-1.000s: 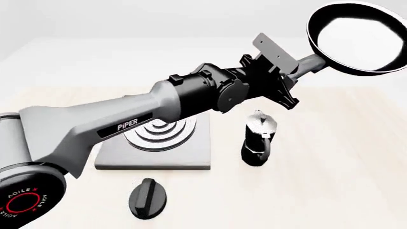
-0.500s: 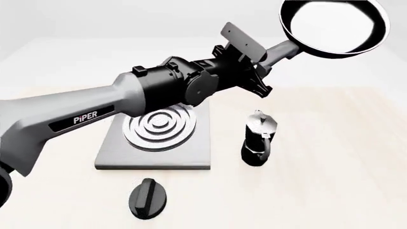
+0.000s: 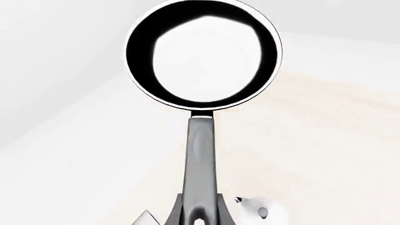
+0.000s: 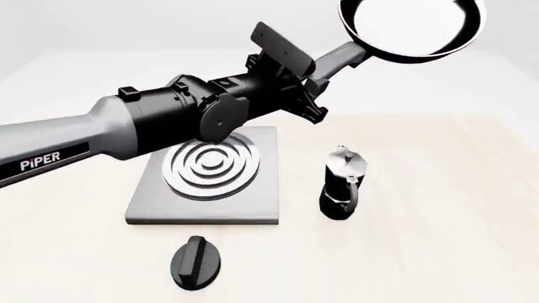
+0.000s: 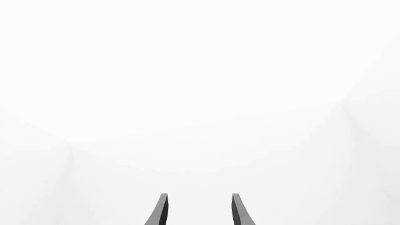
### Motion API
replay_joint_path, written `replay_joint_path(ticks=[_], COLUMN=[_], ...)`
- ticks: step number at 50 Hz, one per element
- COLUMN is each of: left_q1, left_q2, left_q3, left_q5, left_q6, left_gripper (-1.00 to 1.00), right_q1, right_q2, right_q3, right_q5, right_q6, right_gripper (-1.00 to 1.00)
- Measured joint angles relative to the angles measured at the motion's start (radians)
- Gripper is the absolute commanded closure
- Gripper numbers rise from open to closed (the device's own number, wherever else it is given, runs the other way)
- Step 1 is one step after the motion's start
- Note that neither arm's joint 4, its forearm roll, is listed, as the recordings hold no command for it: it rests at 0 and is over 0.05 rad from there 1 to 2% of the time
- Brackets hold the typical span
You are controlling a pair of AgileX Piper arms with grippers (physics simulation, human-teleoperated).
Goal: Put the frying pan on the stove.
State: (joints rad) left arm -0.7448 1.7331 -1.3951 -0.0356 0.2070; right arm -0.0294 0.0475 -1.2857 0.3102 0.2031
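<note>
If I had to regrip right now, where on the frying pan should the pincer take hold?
On the long handle, where the left pincer holds it now, coming in from the handle's end along its length. The frying pan bowl is wide and round; the narrow handle fits between the fingers.

From my remote console: the frying pan shows a glossy black rim and mirror-bright inside, its handle a smooth dark grey. The stove looks like matt grey metal, its rings polished silver. The moka pot pairs shiny metal with black. The table reads as pale, matt wood.
</note>
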Motion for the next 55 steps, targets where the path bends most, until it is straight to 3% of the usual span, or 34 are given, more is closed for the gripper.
replay_joint_path(ticks=[55], left_q1=[0.19], left_q2=[-0.356], left_q3=[0.502], left_q5=[-0.151], left_q6=[-0.053], left_gripper=[1.0], right_q1=[-0.051], right_q2=[-0.045], right_q3=[-0.2], right_q5=[0.248], right_q6=[0.029], right_gripper=[-1.0])
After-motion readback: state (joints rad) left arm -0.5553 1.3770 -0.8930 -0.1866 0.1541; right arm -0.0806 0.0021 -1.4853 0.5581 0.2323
